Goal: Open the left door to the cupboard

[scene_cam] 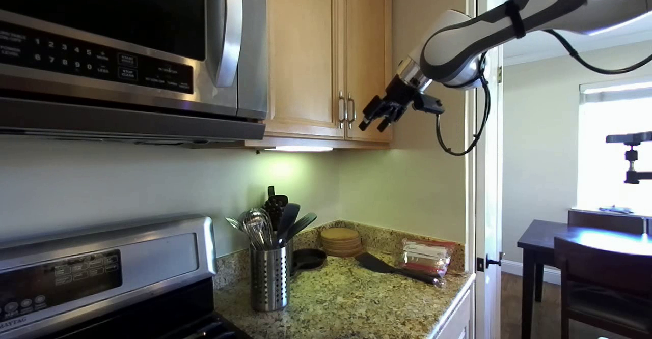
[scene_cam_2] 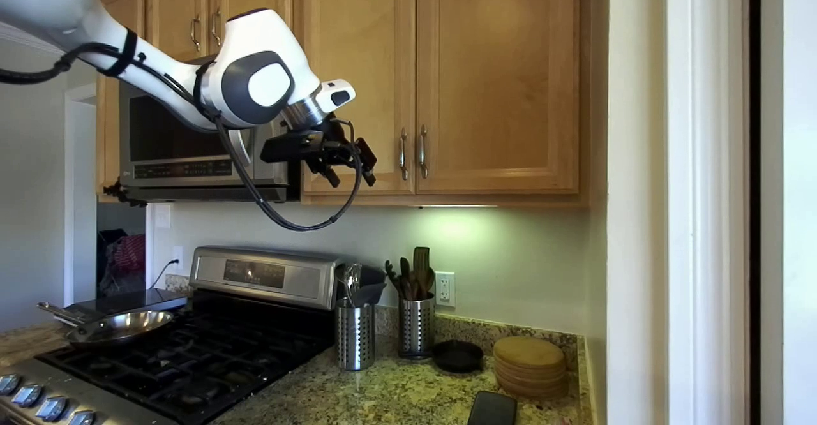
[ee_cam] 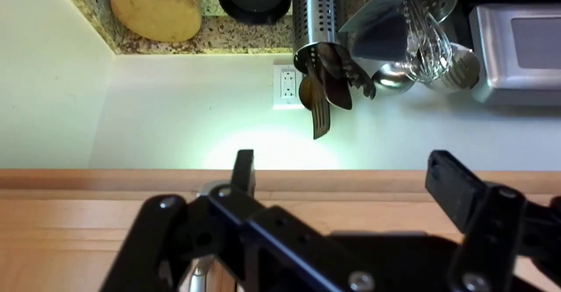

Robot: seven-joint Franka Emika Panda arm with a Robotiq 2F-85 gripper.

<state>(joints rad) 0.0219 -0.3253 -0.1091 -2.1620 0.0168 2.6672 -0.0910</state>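
At lower left in an exterior view lies one frying pan (scene_cam_2: pixel 127 326), and four knobs (scene_cam_2: pixel 51 408) show along the front of one stove (scene_cam_2: pixel 306 278). One microwave (scene_cam_2: pixel 185 168), left of centre, is partly hidden behind one white arm (scene_cam_2: pixel 268 88) that reaches in from the upper left corner. The arm carries one gripper (scene_cam_2: pixel 351 178) near the middle of the frame; in the wrist view its two fingers (ee_cam: pixel 243 169) are spread wide, one at lower centre, one at lower right. Behind them, at upper centre of the exterior view, is the left door (scene_cam_2: pixel 357 61), closed. It is one of two doors on the cupboard (scene_cam_2: pixel 536 200), with one silver bar handle (scene_cam_2: pixel 403 154) near its right edge, near the fingertips but apart from them. Next, to the upper right, comes the twin door (scene_cam_2: pixel 498 74), also closed, with a second handle (scene_cam_2: pixel 422 150) near its left edge. Below, on the counter (scene_cam_2: pixel 389 406), stand two perforated steel holders (scene_cam_2: pixel 355 342) with utensils (scene_cam_2: pixel 421 268); then one wall outlet (scene_cam_2: pixel 445 288), one small black skillet (scene_cam_2: pixel 457 356) and, at lower right, one stack of round tan boards (scene_cam_2: pixel 530 348). In an exterior view, right of lower centre, lie one black spatula (scene_cam: pixel 374 262) and one clear packet (scene_cam: pixel 428 255).
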